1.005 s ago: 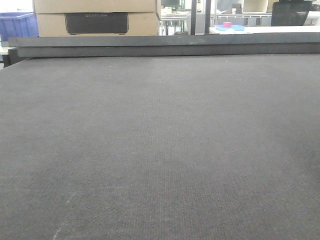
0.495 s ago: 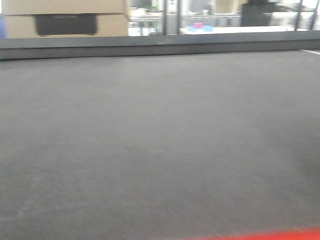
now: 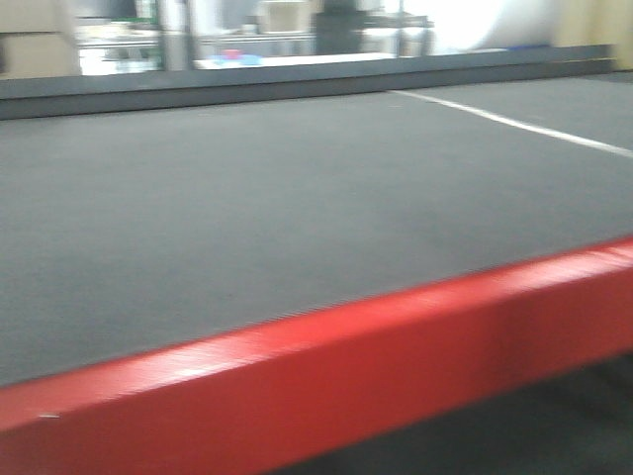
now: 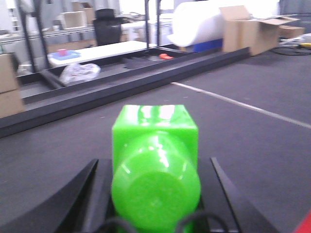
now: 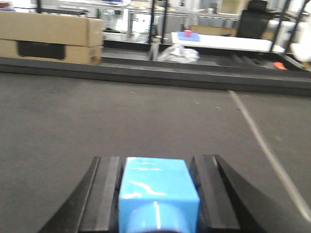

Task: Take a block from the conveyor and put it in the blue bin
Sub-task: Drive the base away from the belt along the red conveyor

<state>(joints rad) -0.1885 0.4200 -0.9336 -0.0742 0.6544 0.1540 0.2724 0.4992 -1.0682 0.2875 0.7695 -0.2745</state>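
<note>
Green block [image 4: 155,131], left wrist view: it sits between the two black fingers [image 4: 92,194] of the left gripper [image 4: 154,162], which are pressed in against its left and right sides, pinching it. A rounded green part of the block faces the camera. The block is near the lens, with the dark grey conveyor [image 4: 252,141] behind it. A white line [image 4: 233,103] crosses the belt to the right. The black raised rail [image 4: 121,92] runs along the far edge. Beyond the rail stand a white table [image 4: 102,50], a large white roll [image 4: 199,22] and open cardboard boxes [image 4: 248,29] at far right.

Right wrist view: a blue block [image 5: 155,184] is held in the right gripper [image 5: 155,165], its black fingers [image 5: 104,194] closed against both sides of the block. The conveyor [image 5: 97,116] stretches away behind it, with the white line [image 5: 257,141] to the right and the rail [image 5: 170,75] at the far edge. A long cardboard box [image 5: 48,31] lies beyond the rail at far left.

Front-facing view: the picture is blurred. The conveyor [image 3: 247,188] fills the middle, bounded near the camera by a slanting red bar [image 3: 346,376]. The white line [image 3: 514,124] shows at far right, the rail [image 3: 247,87] along the far edge. Neither gripper shows here
</note>
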